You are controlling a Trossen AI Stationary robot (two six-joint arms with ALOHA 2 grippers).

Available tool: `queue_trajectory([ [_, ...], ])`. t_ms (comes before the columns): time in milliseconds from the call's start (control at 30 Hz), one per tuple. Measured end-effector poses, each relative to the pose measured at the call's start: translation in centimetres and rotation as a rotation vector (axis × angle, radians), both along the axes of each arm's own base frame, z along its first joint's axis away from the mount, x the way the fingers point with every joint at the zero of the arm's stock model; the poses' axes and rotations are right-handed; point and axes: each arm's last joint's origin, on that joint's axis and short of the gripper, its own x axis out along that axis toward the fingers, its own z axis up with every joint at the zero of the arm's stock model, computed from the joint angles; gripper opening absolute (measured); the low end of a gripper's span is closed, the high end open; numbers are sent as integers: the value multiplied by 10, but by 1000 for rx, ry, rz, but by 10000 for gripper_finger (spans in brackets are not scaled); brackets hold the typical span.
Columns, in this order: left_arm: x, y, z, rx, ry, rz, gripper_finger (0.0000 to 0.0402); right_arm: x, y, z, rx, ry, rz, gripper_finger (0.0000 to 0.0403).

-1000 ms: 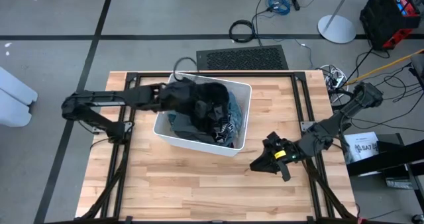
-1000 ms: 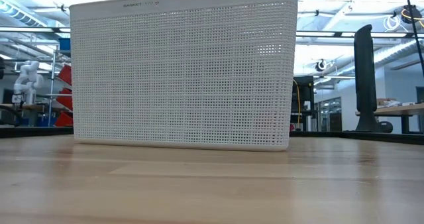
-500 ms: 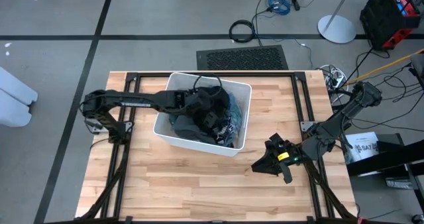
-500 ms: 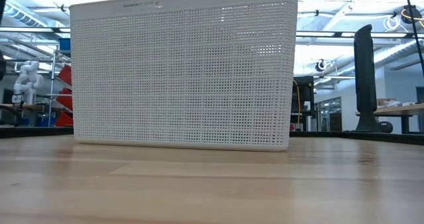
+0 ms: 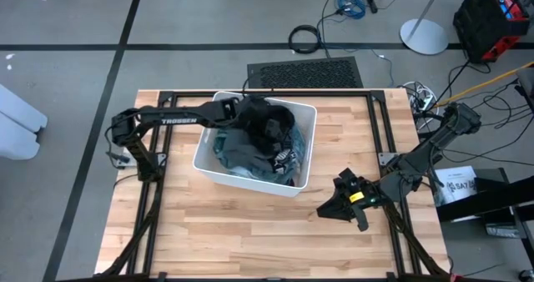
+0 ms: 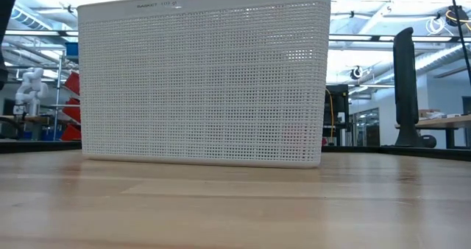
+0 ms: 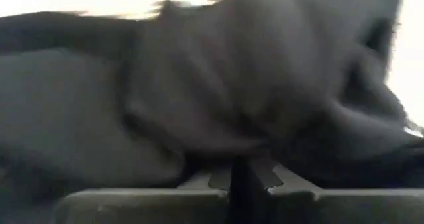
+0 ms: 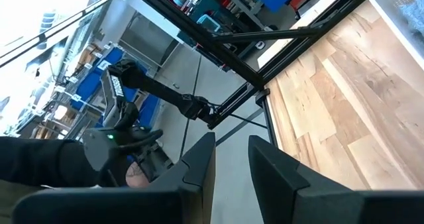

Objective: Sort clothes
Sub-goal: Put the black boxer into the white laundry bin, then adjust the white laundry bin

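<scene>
- Left gripper [image 5: 269,125] reaching from the tabletop's left edge into the white bin [image 5: 310,153] near the far edge; fingers [image 7: 222,176] pressed together, a fold of black garment [image 7: 218,98] bunched right against the tips and apparently pinched between them.
- Clothes [image 5: 254,148] heaped inside that bin: dark grey and black on top, a patterned blue piece toward its right wall.
- Risk, judged from the tangle: 2 or more garments coming up at once on a lift, cause being the black piece overlapping its neighbours.
- Second risk: thin pinch slipping free, cause being only a small fold of soft cloth between the tips.
- Third risk: bin dragged or tipped if cloth snags on its rim.
- Right gripper [image 5: 332,208] waiting raised near the tabletop's right edge, well apart from the bin, fingers [image 8: 199,159] slightly apart and holding nothing.
</scene>
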Motion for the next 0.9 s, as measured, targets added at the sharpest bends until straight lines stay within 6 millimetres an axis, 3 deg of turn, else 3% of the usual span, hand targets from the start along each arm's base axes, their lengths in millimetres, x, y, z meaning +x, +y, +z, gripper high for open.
queue_trajectory([
  [167,4,-4,10,-26,-63,-236,72,0,0,-1,-7,11,0,80],
  [400,4,-1,43,-222,-145,-363,161,0,0,-2,-27,13,2,80],
  [500,-5,1,59,-252,-52,-330,167,0,0,-2,-31,11,2,80],
  [900,-52,-7,148,15,253,-205,168,-2,2,-2,-40,8,17,80],
])
